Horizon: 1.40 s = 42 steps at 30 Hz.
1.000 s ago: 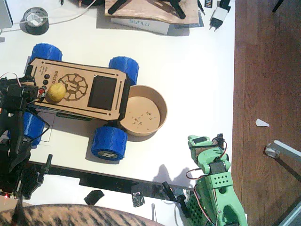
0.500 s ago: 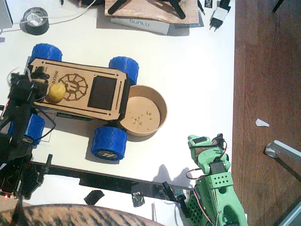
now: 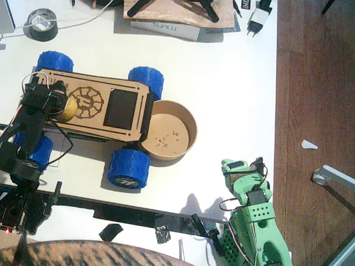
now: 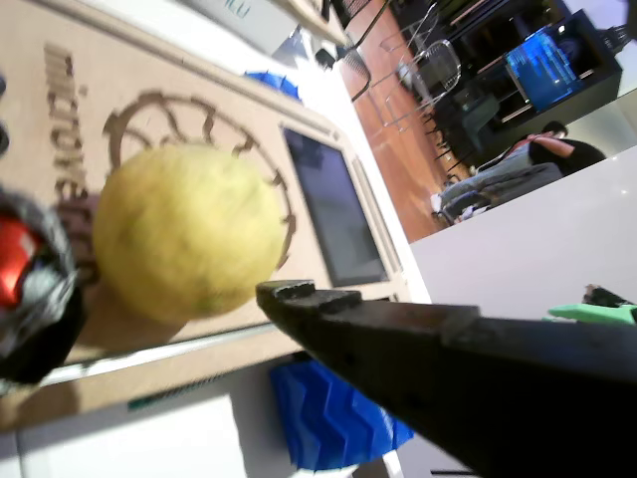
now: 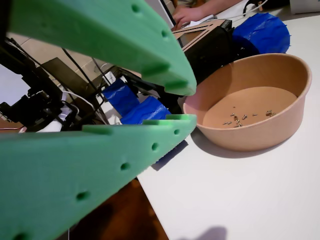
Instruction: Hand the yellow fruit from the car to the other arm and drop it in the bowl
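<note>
Fixed view: the yellow fruit (image 3: 69, 108) lies on the car (image 3: 94, 105), at its left end, and the left gripper (image 3: 51, 101) stands over it, covering part of the fruit; how wide its jaws are cannot be told here. The bowl (image 3: 191, 124) touches the car's right end, ready for the drop. The other arm (image 3: 252, 216) waits near the table's front edge, apart from the bowl.

Wrist view: one black finger (image 4: 398, 334) passes just beside the fruit (image 4: 184, 229); the jaws are apart, nothing gripped.

Other wrist view: the right gripper (image 5: 172, 102) is open and empty, facing the bowl (image 5: 250, 135). The fruit is hidden here.
</note>
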### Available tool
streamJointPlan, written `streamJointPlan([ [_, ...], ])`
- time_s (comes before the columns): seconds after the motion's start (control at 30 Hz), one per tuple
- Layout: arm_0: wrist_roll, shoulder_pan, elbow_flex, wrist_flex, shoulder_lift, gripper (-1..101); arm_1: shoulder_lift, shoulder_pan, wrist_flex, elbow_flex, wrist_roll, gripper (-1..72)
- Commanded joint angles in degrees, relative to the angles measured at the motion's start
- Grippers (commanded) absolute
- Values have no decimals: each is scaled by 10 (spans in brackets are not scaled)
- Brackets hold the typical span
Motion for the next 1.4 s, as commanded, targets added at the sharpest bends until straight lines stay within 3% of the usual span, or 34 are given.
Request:
streamJointPlan([
  [0.0,5,2,-32,-3,-11,412,4,-2,1,-2,0,3],
  [0.23,6,2,-32,-18,-47,471,4,-5,1,-2,-2,3],
  [1.0,8,1,-34,-74,-120,477,3,-10,-5,-2,-1,3],
  [1.37,8,4,-116,-17,-171,469,3,-18,-4,-2,2,3],
])
